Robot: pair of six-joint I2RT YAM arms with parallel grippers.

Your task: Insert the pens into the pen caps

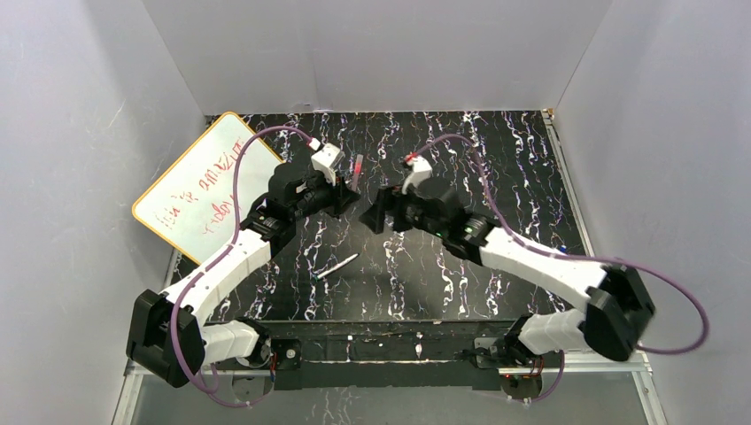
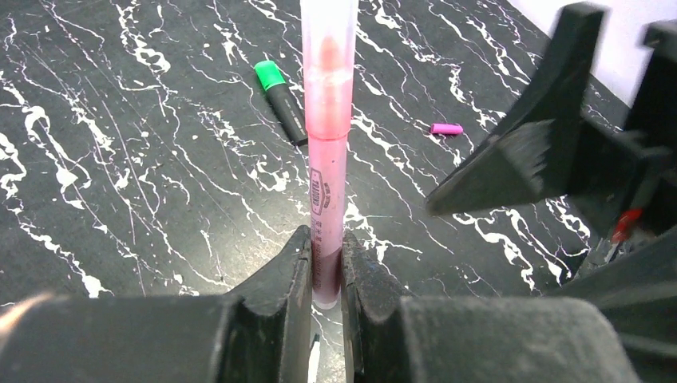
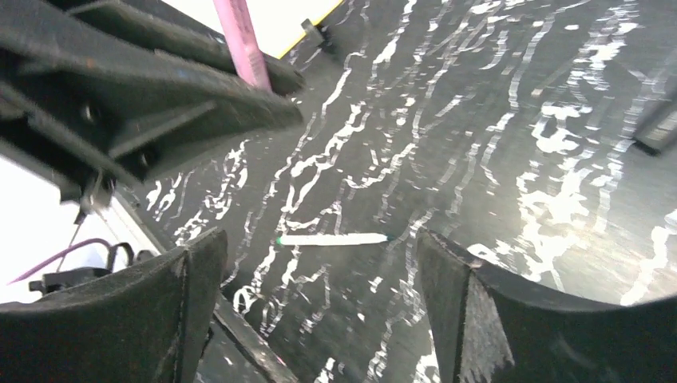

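White-grey pen (image 1: 336,266) flat on counter (image 1: 496,150), nearest the bases, 6 o'clock of left gripper (image 2: 326,254). That gripper is clamped on magenta pen (image 2: 328,152), which sticks out past the fingertips. Right gripper (image 3: 318,247) at its 3 o'clock, spread wide, holding nothing. Farther out, green-ended black marker (image 2: 281,97) on counter, magenta cap (image 2: 445,128) at its 3 o'clock.

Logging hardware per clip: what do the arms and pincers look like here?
The left arm and right arm have white shells with black joints. A purple cable loops along each. The left pincer and right pincer are black, with wedge-shaped fingers.
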